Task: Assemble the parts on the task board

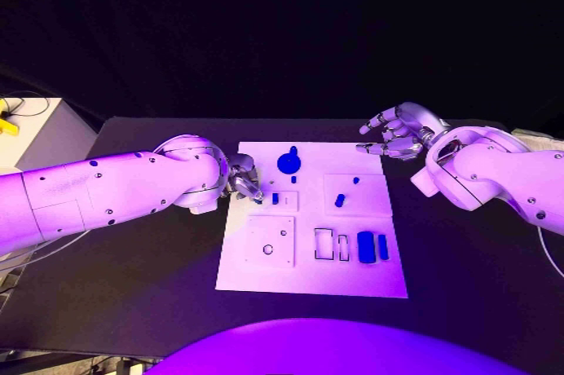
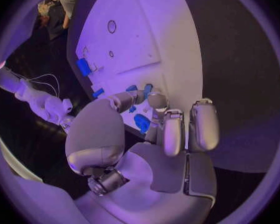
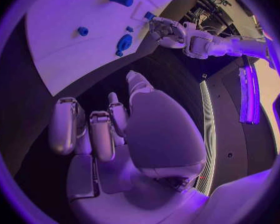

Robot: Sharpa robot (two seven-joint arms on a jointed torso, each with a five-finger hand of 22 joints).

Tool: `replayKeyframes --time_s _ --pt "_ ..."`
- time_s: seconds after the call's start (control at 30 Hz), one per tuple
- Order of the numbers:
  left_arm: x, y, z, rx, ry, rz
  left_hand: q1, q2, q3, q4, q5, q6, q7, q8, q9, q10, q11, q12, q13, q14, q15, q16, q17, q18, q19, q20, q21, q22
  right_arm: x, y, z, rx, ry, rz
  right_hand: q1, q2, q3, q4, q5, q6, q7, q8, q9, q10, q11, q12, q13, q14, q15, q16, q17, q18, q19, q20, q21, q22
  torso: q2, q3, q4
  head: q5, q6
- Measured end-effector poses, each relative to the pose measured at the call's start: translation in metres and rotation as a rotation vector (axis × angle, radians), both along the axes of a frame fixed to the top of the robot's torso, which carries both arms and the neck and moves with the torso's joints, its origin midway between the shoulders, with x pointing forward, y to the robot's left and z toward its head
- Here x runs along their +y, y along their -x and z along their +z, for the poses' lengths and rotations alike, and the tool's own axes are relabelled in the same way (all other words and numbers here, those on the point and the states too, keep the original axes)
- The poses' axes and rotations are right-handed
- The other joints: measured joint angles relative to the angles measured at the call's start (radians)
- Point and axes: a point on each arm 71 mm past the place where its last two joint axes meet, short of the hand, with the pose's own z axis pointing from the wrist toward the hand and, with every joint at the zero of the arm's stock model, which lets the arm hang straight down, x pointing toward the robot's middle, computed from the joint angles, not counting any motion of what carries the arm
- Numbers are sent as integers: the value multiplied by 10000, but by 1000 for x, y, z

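Note:
The white task board (image 1: 311, 269) lies mid-table. On it are a blue round knob (image 1: 289, 161) at the far end, a small blue piece (image 1: 275, 199) in a square recess, a blue peg (image 1: 340, 200) and two blue blocks (image 1: 367, 246) near the right edge. My left hand (image 1: 244, 182) is at the board's left edge, its thumb and a finger close together beside the small blue piece (image 2: 134, 108); whether they hold it is unclear. My right hand (image 1: 399, 132) hovers off the board's far right corner, fingers apart, holding nothing. In the right wrist view the left hand (image 3: 171, 32) shows with that piece (image 3: 149, 16) at its fingertips.
A white square plate with a round hole (image 1: 270, 241) and slot outlines (image 1: 330, 244) mark the board's near half. Black table (image 1: 141, 269) surrounds the board. A pale box (image 1: 35, 134) stands beyond the table's left edge.

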Motion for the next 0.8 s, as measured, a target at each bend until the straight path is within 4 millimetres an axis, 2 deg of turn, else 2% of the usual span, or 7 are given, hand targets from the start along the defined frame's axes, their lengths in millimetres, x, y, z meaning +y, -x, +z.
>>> replayKeyframes --time_s 0.67,0.8 --pt "0 0 0 -95 -164 -150 0 0 3 3 118 52 18 80 3 0 4 -39 -154 0 1 48 0 1 73 2 89 134 0 0 -1 17 3 -4 0 0 0 0 0 0 0 0 1 0 0 0 -2 0 0 0 0 0 0 0 0 7 0 3 -6 5 0" --pt "0 0 0 -75 -156 -139 -134 134 57 56 102 53 17 80 4 55 15 -99 -162 0 1 48 0 1 73 2 89 134 0 0 -1 19 3 -4 -1 1 0 0 0 0 0 -1 -1 0 0 0 -3 0 0 0 -1 -1 0 0 -4 6 -1 2 -5 4 0"
